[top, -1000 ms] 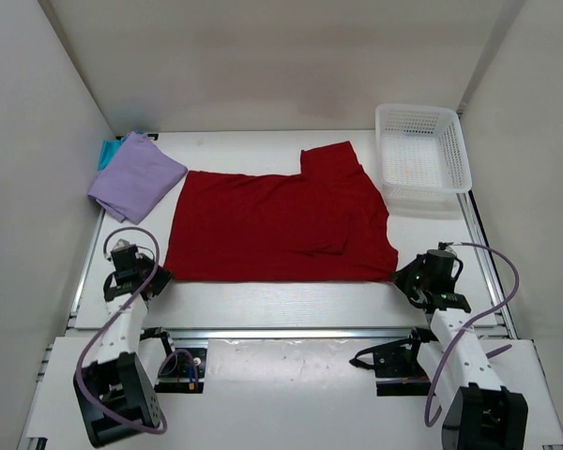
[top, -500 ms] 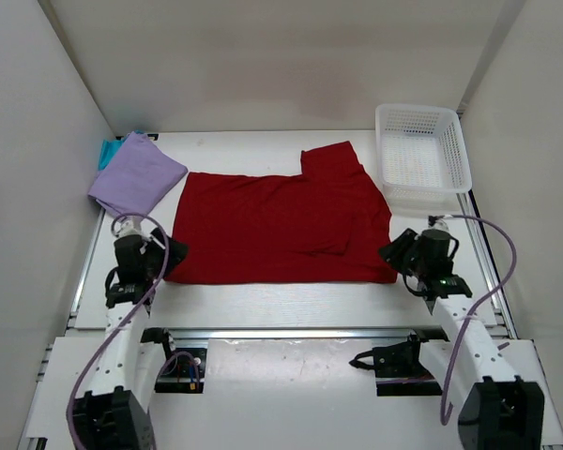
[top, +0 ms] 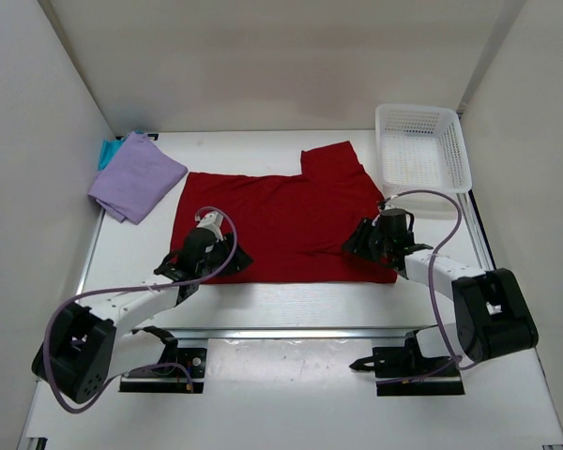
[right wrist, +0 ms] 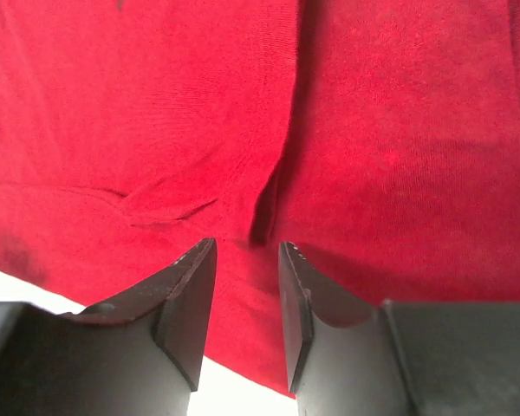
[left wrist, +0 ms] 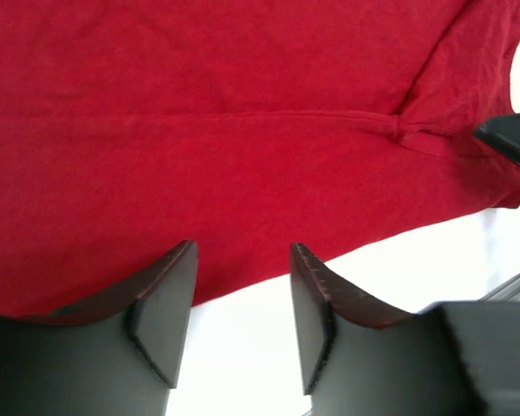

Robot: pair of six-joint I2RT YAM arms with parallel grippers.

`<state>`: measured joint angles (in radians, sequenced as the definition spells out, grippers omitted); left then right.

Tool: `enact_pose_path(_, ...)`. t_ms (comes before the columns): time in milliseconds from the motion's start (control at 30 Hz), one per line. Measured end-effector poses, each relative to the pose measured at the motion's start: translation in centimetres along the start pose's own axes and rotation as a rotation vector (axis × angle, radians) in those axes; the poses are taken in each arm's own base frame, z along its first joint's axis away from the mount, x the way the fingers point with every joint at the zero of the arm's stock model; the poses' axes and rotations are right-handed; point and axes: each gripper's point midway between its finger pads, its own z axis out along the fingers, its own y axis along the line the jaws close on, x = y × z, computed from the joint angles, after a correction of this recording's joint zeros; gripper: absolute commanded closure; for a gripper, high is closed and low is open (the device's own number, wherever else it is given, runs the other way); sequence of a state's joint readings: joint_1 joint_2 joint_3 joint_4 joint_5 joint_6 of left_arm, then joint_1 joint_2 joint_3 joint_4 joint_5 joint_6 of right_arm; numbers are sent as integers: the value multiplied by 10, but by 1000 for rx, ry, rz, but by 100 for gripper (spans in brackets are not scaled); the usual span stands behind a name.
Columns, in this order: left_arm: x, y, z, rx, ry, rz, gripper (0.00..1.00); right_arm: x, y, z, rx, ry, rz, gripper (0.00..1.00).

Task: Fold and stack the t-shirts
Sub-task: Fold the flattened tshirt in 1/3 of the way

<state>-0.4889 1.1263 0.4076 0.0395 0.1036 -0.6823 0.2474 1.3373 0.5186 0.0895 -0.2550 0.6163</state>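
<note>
Currently the red t-shirt (top: 281, 220) lies spread flat across the middle of the bench (top: 291, 300), with the folded lavender t-shirt (top: 136, 175) on the teal t-shirt (top: 105, 150) at the far left. Both sets of jaws stand apart and empty over the near hem: left gripper (left wrist: 241, 299) near the left corner, right gripper (right wrist: 247, 299) near the right. Lower both evenly, pinch only the hem edge at matching heights, then lift together so the fold line stays straight.

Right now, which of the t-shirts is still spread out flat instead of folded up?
The deep red t-shirt, lying open mid-table. The lavender t-shirt sits folded at the far left on the teal t-shirt, of which only an edge shows.
</note>
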Motion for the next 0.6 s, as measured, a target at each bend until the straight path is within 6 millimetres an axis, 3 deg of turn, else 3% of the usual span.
enact_pose_path(200, -9, -7, 7, 35, -36, -4, 43, 10, -4, 13, 12, 40, -9, 67)
enact_pose_path(400, -16, 11, 8, 13, -76, -52, 42, 13, -3, 18, 6, 52, -12, 82)
enact_pose_path(600, -17, 9, 8, 21, -83, -54, 44, 11, 5, 26, -8, 69, -22, 93)
